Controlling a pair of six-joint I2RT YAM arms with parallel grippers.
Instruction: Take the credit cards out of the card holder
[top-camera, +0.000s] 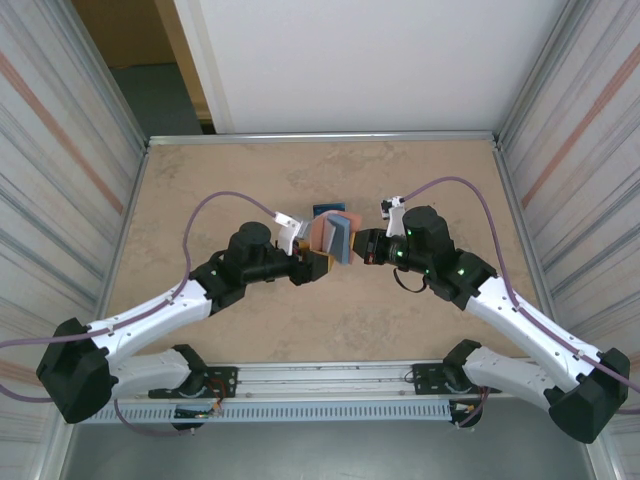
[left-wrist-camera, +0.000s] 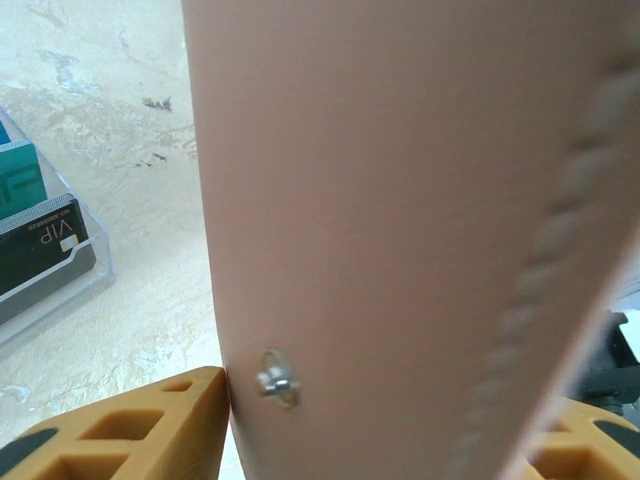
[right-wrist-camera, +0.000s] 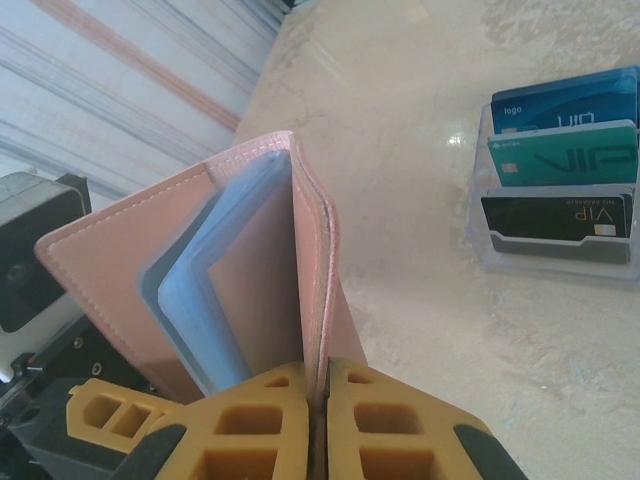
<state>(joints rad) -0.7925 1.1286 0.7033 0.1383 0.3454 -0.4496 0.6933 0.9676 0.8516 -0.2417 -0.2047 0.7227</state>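
The salmon-pink card holder (top-camera: 335, 238) is held up off the table between both arms, standing half open like a book. My right gripper (top-camera: 365, 247) is shut on its right flap, whose edge is pinched between the orange fingers (right-wrist-camera: 270, 420) in the right wrist view. Light blue-grey inner leaves (right-wrist-camera: 200, 290) fan out inside the card holder (right-wrist-camera: 250, 250). No card edge can be made out in them. My left gripper (top-camera: 312, 265) is closing on the other flap; the pink outer face with its metal snap (left-wrist-camera: 275, 378) sits between its fingers (left-wrist-camera: 150, 420). Three credit cards, blue (right-wrist-camera: 565, 100), teal (right-wrist-camera: 565, 158) and black (right-wrist-camera: 555, 218), stand in a rack.
The clear tiered rack (top-camera: 327, 211) with the cards stands on the table just behind the card holder, and its near corner (left-wrist-camera: 95, 270) appears in the left wrist view. Striped walls close the table on the left and right. A metal rail runs along the near edge.
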